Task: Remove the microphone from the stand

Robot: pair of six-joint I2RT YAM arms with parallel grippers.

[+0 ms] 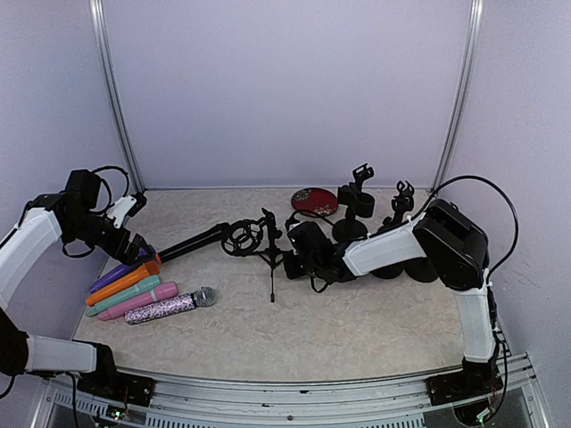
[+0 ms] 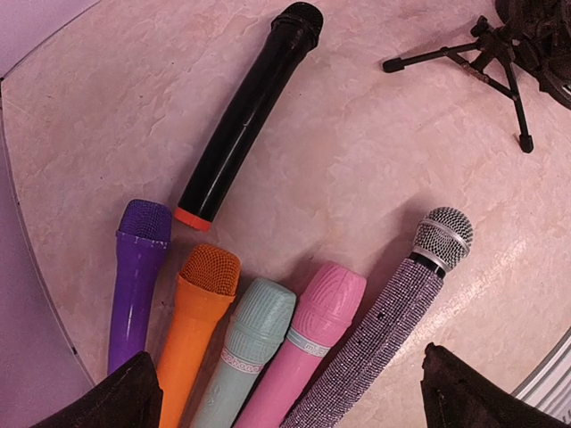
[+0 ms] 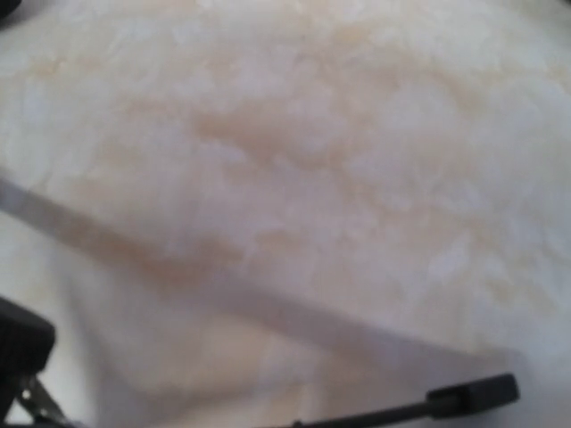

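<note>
Biggest worry for me is the stand [image 1: 270, 259]. It's a skinny little tripod, and the right tool [image 1: 293, 260] is clenched tight right up against it. The right wrist view is a blurry mess, so I honestly can't tell if it's pinching part of the stand or just shut on nothing. If it does have hold of the stand and the arm swings, the whole tripod probably tips or skids.

The black microphone [image 1: 192, 243] lies slanted between the stand's cradle and the row of coloured mics. In the left wrist view its head looks clear of the cradle, with bare surface between it and the nearest tripod leg, so it may be out already. It's a round tube lying loose, so one nudge could roll it.

Second risk: the left tool [image 2: 285, 392] is spread wide, hanging right over the purple mic [image 2: 138, 267], orange mic [image 2: 201, 308], mint mic [image 2: 254, 334], pink mic [image 2: 317, 325] and glitter mic [image 2: 393, 312]. If it comes straight down, it grabs the wrong one or scatters the row.

The surface [image 1: 357, 321] is pale cream, marbled like stone, with a metal rail along the near edge. Plain lilac-white walls [image 1: 285, 89], two shiny poles [image 1: 116, 98] in the back corners, a few spare holders [image 1: 357, 194] and a red disc [image 1: 314, 201] parked at the back
</note>
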